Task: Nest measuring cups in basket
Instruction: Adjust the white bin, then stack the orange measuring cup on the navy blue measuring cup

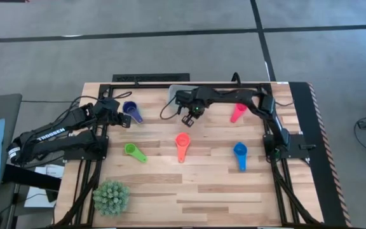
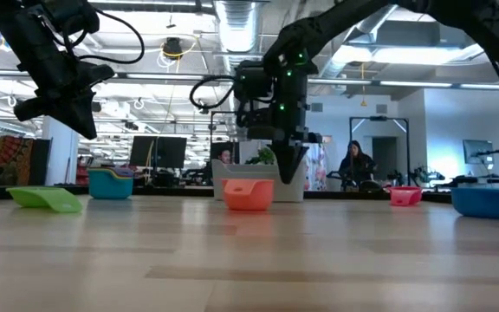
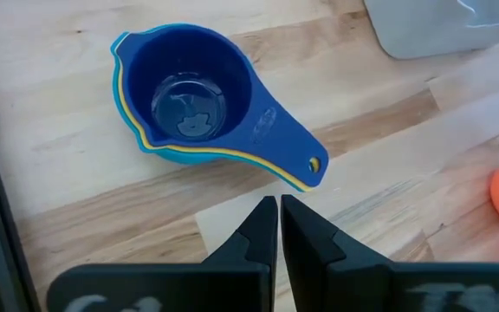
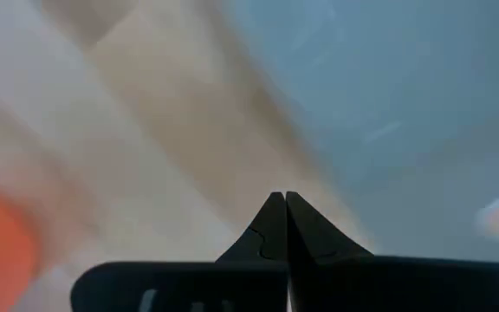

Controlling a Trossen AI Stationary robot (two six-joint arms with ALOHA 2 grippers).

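left gripper [image 3: 279, 227], fingers pressed together, hovers at upper left by the nested blue stack [image 1: 131, 112]; it should spread them before the handle. right gripper [image 1: 189, 118], empty and closed too, hangs beside the basket [image 1: 178, 93].

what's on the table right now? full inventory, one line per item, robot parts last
nested cup stack: 1, purple-blue cup on top with yellow and teal rims under it, far left of table, by the left arm
green measuring cup: 1, green, left of centre
coral-red measuring cup: 1, coral-red, table centre
pink measuring cup: 1, pink, far right
blue measuring cup: 1, blue, right, nearer than the pink one
basket: 1, translucent grey-white, far edge centre, partly under the right arm
spiky plant: 1, green, near left corner
left end effector: shut, empty, just short of the stack's handle
right end effector: shut, empty, raised between basket and coral-red cup
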